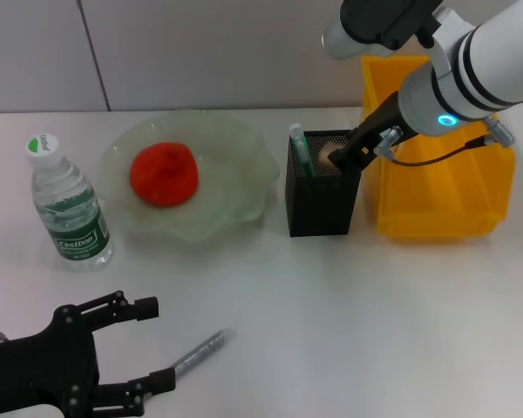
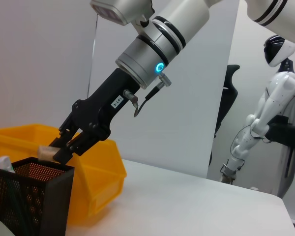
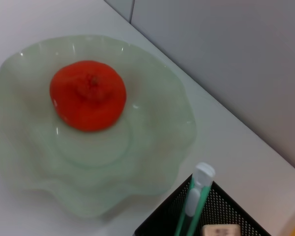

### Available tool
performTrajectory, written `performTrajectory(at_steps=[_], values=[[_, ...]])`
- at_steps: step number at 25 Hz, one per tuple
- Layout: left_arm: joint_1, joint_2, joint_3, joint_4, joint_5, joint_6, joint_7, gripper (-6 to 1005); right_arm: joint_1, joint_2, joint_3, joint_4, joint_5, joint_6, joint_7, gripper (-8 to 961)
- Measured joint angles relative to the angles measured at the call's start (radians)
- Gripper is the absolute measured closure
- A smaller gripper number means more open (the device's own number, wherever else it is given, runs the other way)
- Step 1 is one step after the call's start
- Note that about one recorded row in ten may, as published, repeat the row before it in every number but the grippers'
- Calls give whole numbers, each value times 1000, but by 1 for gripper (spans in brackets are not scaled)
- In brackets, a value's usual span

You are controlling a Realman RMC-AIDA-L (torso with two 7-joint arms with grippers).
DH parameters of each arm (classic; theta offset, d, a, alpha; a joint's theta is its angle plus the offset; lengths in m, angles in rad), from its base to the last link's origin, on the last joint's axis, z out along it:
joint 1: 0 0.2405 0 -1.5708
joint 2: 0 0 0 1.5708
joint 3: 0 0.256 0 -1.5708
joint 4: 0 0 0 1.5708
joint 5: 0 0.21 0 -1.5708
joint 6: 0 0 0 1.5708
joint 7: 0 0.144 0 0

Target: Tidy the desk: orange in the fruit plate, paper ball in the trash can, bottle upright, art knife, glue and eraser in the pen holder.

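Note:
My right gripper (image 1: 336,158) hangs over the mouth of the black mesh pen holder (image 1: 322,198), shut on the tan eraser (image 2: 47,152). The mint-green art knife (image 1: 298,148) stands inside the holder. On the pale green fruit plate (image 1: 244,148) lies the orange (image 1: 164,174). The bottle (image 1: 68,205) stands upright at the left. The silver-grey glue (image 1: 200,351) lies on the desk (image 1: 349,305), just right of my open left gripper (image 1: 152,344). The yellow trash can (image 1: 436,196) sits right of the holder. The paper ball is out of view.
The pen holder (image 2: 32,201) and trash can (image 2: 103,172) nearly touch side by side. A grey wall runs behind the desk. In the right wrist view the plate (image 3: 152,162) lies close beside the holder (image 3: 226,206).

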Motion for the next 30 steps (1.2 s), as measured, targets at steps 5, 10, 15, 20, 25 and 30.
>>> performTrajectory(at_steps=[5,10,15,20,25,30], values=[[0,1,1,0,0,1,0,135,-1,0,0,-9,0,0,-1,544],[0,1,1,0,0,2,-1,135,-8,0,1,-55,0,-19,-1,396],[0,4,-2,4,0,-2,-13,135,-16,2,-3,-169,11,-143,-8,360],[0,6,-4,15,0,-14,-38,135,-26,2,0,-257,109,-288,-56,360],[-5,2,1,51,1,-49,-102,136,-33,1,15,-236,185,-371,-114,360],[-6,-4,3,93,12,-65,-146,136,-90,1,25,-172,239,-349,-185,360]])
